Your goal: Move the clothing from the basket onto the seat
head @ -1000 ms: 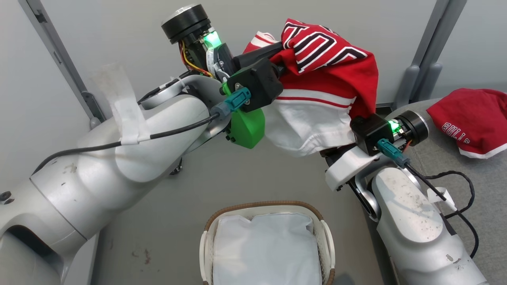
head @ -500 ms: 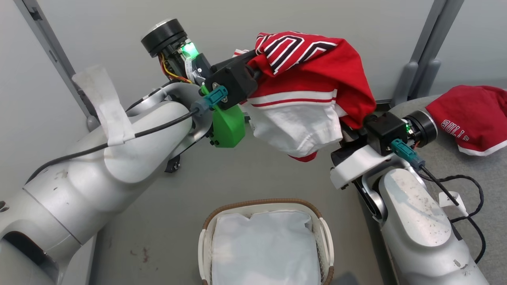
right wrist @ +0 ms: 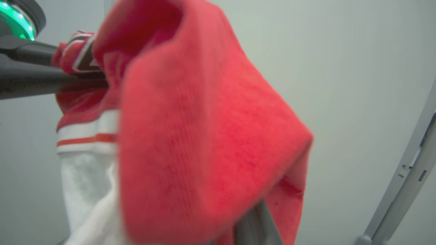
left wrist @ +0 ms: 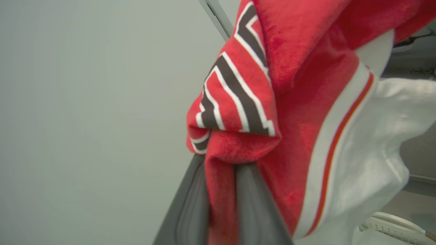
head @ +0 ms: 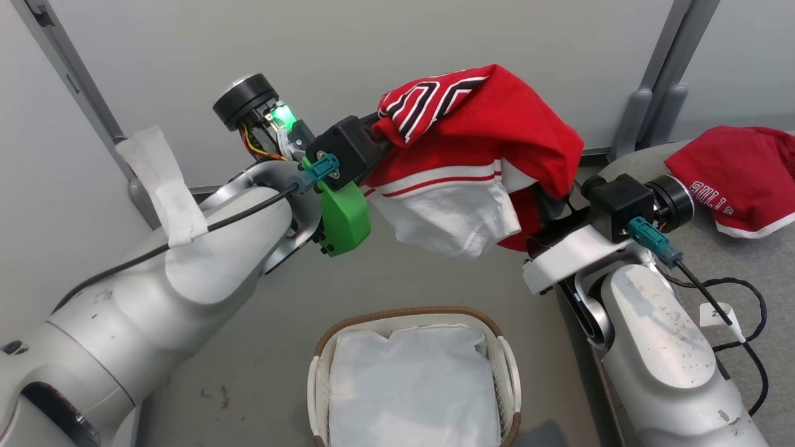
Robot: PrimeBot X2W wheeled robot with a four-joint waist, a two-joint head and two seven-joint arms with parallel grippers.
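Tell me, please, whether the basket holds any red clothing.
Apparently empty: the basket shows its white liner alone; its near end is cropped.

Garment (head: pixel 497 118) hangs above basket (head: pixel 407 310); second garment (head: pixel 739 167) on seat (head: pixel 770 254).

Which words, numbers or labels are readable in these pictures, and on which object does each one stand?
"BULLS": on the red garment lying on the seat, letters tilted.
Large black-and-white figures on the held garment: folded, not readable.
White tag on the right arm's cable: too small to read.
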